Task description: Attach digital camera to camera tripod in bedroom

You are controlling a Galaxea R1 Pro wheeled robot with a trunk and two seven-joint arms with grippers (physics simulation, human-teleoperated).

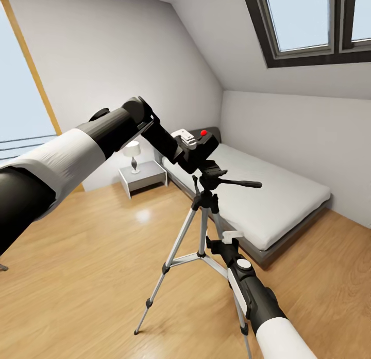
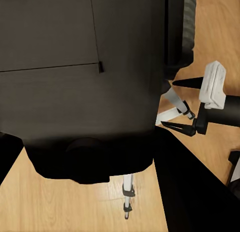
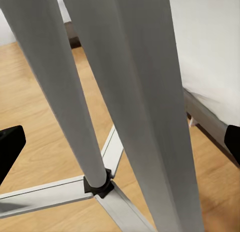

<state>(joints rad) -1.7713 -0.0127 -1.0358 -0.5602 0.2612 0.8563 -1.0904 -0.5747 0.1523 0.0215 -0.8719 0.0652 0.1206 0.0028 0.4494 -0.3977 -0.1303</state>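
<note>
Gripping the digital camera (image 1: pixel 202 148), the left gripper (image 1: pixel 189 148) holds it just above the camera tripod (image 1: pixel 202 230) head, its fingers hidden behind the black body with its red button. The right gripper (image 1: pixel 222 244), beside a leg, is unclear.

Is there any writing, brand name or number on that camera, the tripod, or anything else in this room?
None can be read.
The digital camera shows a plain black body with a red button, no lettering.
The camera tripod has bare silver legs and black joints, no label.
The left gripper and right gripper carry no markings, nor do the walls.
</note>
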